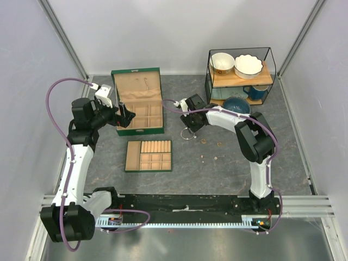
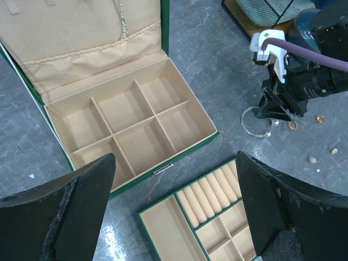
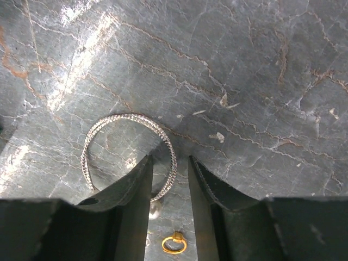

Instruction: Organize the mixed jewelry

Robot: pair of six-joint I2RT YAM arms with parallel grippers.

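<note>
The silvery wire bangle (image 3: 130,116) lies flat on the dark stone table. My right gripper (image 3: 169,159) points down over it, open with a narrow gap. The hoop's right side runs between the two fingers, and the left fingertip sits inside the hoop. A pale bead (image 3: 155,209) ends the bangle, and a small gold ring (image 3: 174,243) lies just to the right of it. From above, the right gripper (image 1: 188,132) is right of the green box (image 1: 140,101). More tiny pieces (image 1: 219,144) are scattered to its right. My left gripper (image 2: 175,157) hangs wide open and empty above the box front.
A removed tray (image 1: 148,156) with ring rolls and small compartments lies in front of the box. A chain (image 2: 122,22) hangs in the box lid. A black wire shelf (image 1: 239,76) with bowls and a mug stands at the back right. Small studs (image 2: 312,160) lie near the right arm.
</note>
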